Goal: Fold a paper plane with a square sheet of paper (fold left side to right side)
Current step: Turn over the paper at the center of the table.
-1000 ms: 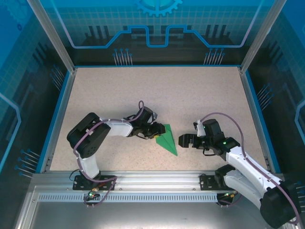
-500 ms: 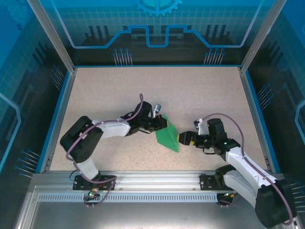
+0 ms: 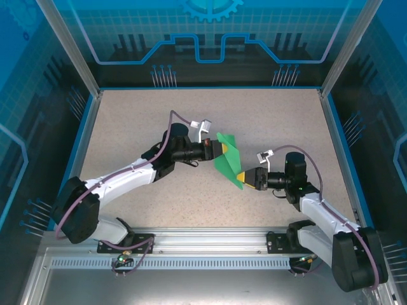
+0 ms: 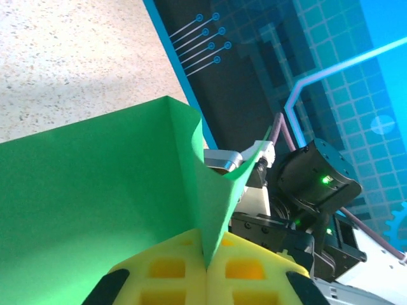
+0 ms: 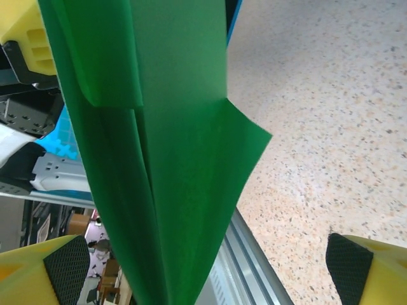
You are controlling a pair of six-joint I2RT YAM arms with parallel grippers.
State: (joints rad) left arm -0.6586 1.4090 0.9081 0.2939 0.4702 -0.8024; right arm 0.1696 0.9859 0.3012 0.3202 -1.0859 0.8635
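Note:
The sheet of paper (image 3: 227, 164) is bright green, creased into a narrow pointed shape, and hangs above the table between the two arms. My left gripper (image 3: 220, 150) is shut on its upper edge. In the left wrist view the yellow pads (image 4: 165, 273) press together on a raised fold of the paper (image 4: 95, 190). My right gripper (image 3: 243, 178) is open at the paper's lower tip. In the right wrist view the folded paper (image 5: 178, 159) runs down between the spread fingers (image 5: 63, 270), with a gap on the right side.
The speckled table (image 3: 267, 121) has a blue rim and printed blue and black walls on three sides. An aluminium rail (image 3: 210, 238) with both arm bases runs along the near edge. The right arm's wrist (image 4: 318, 184) sits just right of the paper.
My left gripper rose, lifting the paper off the table, and shut on it. My right gripper stayed open and moved in around the paper's lower tip.

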